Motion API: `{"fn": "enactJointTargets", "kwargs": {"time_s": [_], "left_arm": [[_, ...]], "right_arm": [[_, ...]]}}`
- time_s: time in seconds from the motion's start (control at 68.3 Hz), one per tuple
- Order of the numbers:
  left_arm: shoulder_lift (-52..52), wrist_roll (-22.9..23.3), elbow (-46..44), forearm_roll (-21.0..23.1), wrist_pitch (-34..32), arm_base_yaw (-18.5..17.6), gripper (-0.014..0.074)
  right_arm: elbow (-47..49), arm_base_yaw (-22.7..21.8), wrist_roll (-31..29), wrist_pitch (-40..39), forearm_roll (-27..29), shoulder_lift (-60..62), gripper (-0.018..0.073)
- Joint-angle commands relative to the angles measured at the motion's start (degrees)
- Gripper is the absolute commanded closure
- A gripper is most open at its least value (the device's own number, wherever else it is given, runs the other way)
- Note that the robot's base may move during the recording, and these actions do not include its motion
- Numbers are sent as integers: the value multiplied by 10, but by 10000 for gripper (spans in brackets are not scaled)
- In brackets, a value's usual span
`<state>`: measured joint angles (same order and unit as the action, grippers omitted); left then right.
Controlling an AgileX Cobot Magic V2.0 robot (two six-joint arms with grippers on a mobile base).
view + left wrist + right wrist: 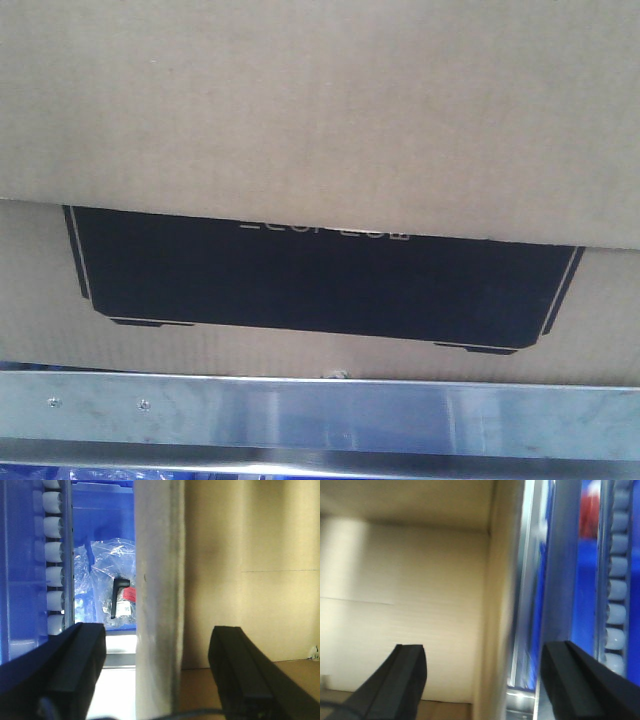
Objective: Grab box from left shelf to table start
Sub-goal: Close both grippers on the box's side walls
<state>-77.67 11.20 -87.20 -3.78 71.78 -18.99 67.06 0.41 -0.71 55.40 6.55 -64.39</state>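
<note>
closest in, the left gripper (155, 630) stands wide apart. its two black fingers (75, 665) straddle an upright side wall of the box (155, 570), one outside it and one inside the open carton, and neither visibly presses the cardboard. the right gripper (485, 651) is spread just as wide astride the opposite wall, one finger inside and one outside, with nothing in its hold. past the left fingers a blue bin (110, 510) holds clear plastic bags (100, 560) and a black lever-shaped part (119, 596), with a column of pale rollers (52, 545) beside it. in the front view, the left shelf (320, 410) shows its brushed metal rail (500, 412) with two small screws (54, 403) nearest. behind and above the rail sits the box, filling the view. overlapping cardboard cuts off the top edge and white lettering of its black panel (320, 285).
</note>
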Motion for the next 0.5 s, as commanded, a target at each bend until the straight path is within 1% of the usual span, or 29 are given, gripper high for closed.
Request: {"fn": "enactJointTargets", "kwargs": {"time_s": [0.0,0.029,0.088,0.146,0.161,0.176,0.22,0.234,0.249,0.278,0.308,0.337,0.381,0.483], "left_arm": [[16,4,-20,-4,26,2,274],[16,4,-20,-4,26,2,298],[16,4,-20,-4,27,2,348],[16,4,-20,-4,27,2,423],[16,4,-20,-4,27,2,433],[16,4,-20,-4,27,2,454],[15,4,-20,-4,27,2,530],[15,4,-20,-4,27,2,541],[15,4,-20,-4,27,2,566],[12,4,-20,-4,30,2,626],[10,4,-20,-2,31,2,688],[9,4,-20,-1,33,2,708],[7,4,-20,4,33,2,682],[2,4,-20,5,29,2,691]], "right_arm": [[23,0,-2,-19,-9,-20,2],[23,0,-2,-18,-9,-27,23],[23,0,-2,-18,-9,-42,93],[23,0,-3,-18,-11,-53,215],[23,0,-3,-18,-12,-54,230],[23,0,-3,-18,-12,-56,280],[23,0,-3,-20,-15,-59,384],[23,0,-3,-21,-15,-60,403],[23,0,-3,-22,-16,-61,456],[23,0,-3,-24,-18,-61,523],[23,0,-3,-25,-19,-61,510],[23,0,-3,-26,-20,-61,489],[23,0,-3,-26,-22,-61,498],[23,0,-3,-27,-30,-61,501]]}}
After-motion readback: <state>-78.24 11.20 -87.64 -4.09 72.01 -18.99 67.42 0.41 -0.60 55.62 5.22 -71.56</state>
